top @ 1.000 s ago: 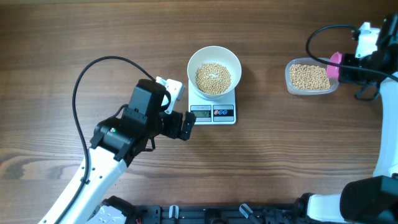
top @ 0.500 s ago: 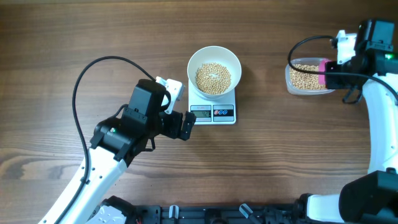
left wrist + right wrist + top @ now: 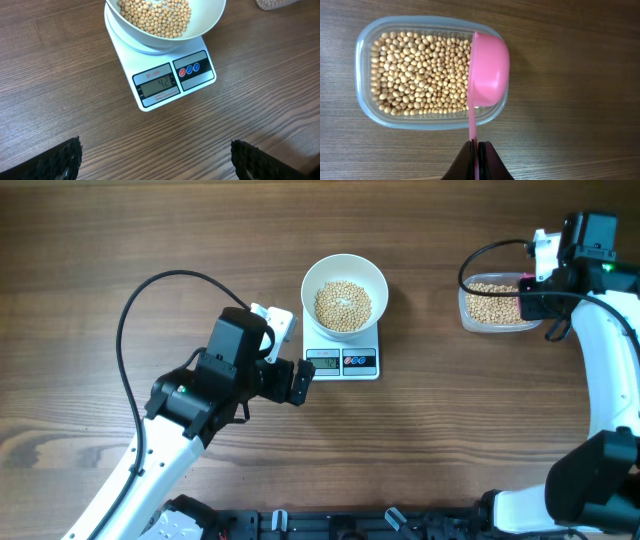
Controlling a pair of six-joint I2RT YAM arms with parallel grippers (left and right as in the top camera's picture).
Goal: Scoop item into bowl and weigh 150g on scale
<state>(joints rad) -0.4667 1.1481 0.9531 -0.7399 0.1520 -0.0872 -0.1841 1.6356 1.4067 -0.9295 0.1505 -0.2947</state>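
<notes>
Right hand (image 3: 475,150) pinches the pink plastic scoop (image 3: 487,70) by its handle, over the clear rounded plastic tub's (image 3: 362,95) right end; small round tan beans (image 3: 420,70) lie left. Left hand (image 3: 157,157) wide, empty.

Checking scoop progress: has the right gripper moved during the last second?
Yes. The right gripper, shut on the pink scoop, shifted left over the clear tub's right end.

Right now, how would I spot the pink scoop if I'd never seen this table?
Look to the wooden table's right side, where a clear plastic tub of tan beans sits. The scoop is over the tub's right end, its handle pinched in the right end effector. It's the only bright pink thing there.
</notes>
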